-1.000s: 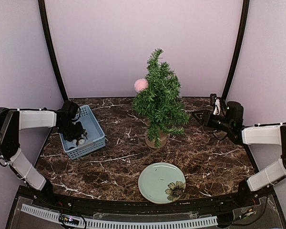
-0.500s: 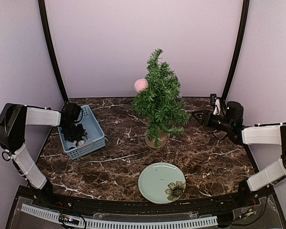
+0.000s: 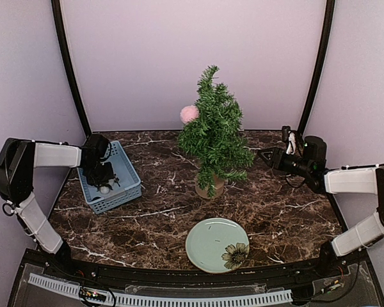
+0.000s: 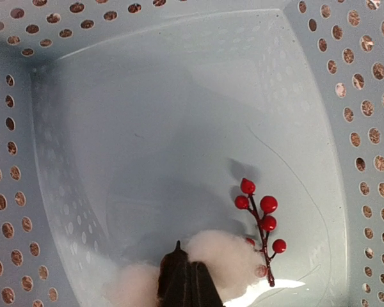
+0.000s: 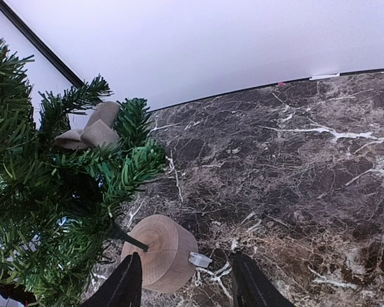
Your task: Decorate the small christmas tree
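Observation:
The small christmas tree [image 3: 214, 137] stands on its round wood stump [image 5: 160, 252] at the table's middle back. It carries a pink pom-pom [image 3: 189, 114] on its left side and a grey bow [image 5: 93, 133]. My left gripper [image 3: 102, 176] is down inside the blue basket [image 3: 125, 163]. Its fingers are pressed together, shut, on a pale fluffy ball [image 4: 221, 259], with a red berry sprig [image 4: 261, 224] lying to the right. I see the ball pinched between the fingers [image 4: 179, 281]. My right gripper [image 3: 264, 155] hovers open to the right of the tree, empty.
A pale green plate [image 3: 217, 245] with a flower print lies at the front middle. A small white tag [image 5: 201, 259] lies on the dark marble table [image 3: 288, 211] beside the stump. A thin clear thread runs over the basket floor [image 4: 179, 115].
My left gripper has shifted a little inside the basket and closed. A small white ball now shows beside it. The right arm has stayed still.

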Controlling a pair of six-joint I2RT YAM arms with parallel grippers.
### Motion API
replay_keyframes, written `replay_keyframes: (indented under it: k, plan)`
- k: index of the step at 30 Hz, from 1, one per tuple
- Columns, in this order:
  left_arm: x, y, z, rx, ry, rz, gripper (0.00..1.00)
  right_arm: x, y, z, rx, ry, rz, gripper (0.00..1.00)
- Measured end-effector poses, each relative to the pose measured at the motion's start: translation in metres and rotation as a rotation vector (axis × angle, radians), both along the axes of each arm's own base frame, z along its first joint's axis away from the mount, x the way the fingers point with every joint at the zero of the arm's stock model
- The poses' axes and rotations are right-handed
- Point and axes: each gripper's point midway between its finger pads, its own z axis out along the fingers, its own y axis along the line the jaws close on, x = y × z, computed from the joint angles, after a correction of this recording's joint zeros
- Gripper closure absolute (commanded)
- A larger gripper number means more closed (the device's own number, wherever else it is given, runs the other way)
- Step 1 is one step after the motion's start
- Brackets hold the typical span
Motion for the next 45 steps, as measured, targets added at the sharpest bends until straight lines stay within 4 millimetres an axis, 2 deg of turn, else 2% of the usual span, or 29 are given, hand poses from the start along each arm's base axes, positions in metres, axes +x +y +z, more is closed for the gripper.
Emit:
replay_keyframes:
  k: [3,6,11,14,18,23,27,29,32,34,35,37,41,45]
  plan:
    - [0.002,0.0,0.013,0.005,-0.03,-0.013,1.0,0.0,0.0,0.0,0.001,0.001,0.0,0.52]
    - [0.004,0.001,0.035,0.008,-0.084,-0.027,1.0,0.0,0.0,0.0,0.001,0.001,0.0,0.52]
    - [0.007,-0.002,0.091,-0.009,-0.228,-0.068,1.0,-0.001,0.001,0.0,0.004,0.002,0.006,0.52]
    - [0.007,-0.013,0.126,-0.019,-0.326,-0.125,1.0,-0.001,0.001,0.0,0.007,0.004,0.009,0.52]
    - [-0.003,-0.054,0.179,-0.049,-0.475,-0.295,1.0,-0.001,0.002,0.001,0.011,0.006,0.009,0.52]
    - [-0.036,-0.123,0.256,-0.134,-0.721,-0.58,1.0,-0.001,0.002,0.002,0.022,0.007,0.008,0.52]
    - [-0.064,-0.175,0.301,-0.198,-0.86,-0.798,1.0,-0.002,0.002,0.006,0.028,0.001,0.007,0.52]
    - [-0.079,-0.204,0.314,-0.221,-0.911,-0.912,1.0,-0.003,0.001,0.011,0.031,-0.01,0.007,0.52]
    - [-0.102,-0.248,0.312,-0.24,-0.939,-1.087,1.0,-0.004,0.001,0.017,0.035,-0.026,0.007,0.52]
    - [-0.116,-0.28,0.299,-0.231,-0.936,-1.208,1.0,-0.005,0.001,0.021,0.036,-0.036,0.007,0.52]
    - [-0.116,-0.289,0.293,-0.214,-0.937,-1.241,1.0,-0.005,0.001,0.022,0.037,-0.04,0.007,0.52]
    - [-0.134,-0.318,0.275,-0.205,-0.932,-1.35,1.0,-0.006,0.001,0.025,0.038,-0.047,0.008,0.51]
    - [-0.15,-0.353,0.24,-0.161,-0.927,-1.489,1.0,-0.006,0.001,0.027,0.038,-0.056,0.008,0.51]
    - [-0.153,-0.374,0.213,-0.109,-0.923,-1.569,1.0,-0.006,0.0,0.027,0.037,-0.057,0.008,0.51]
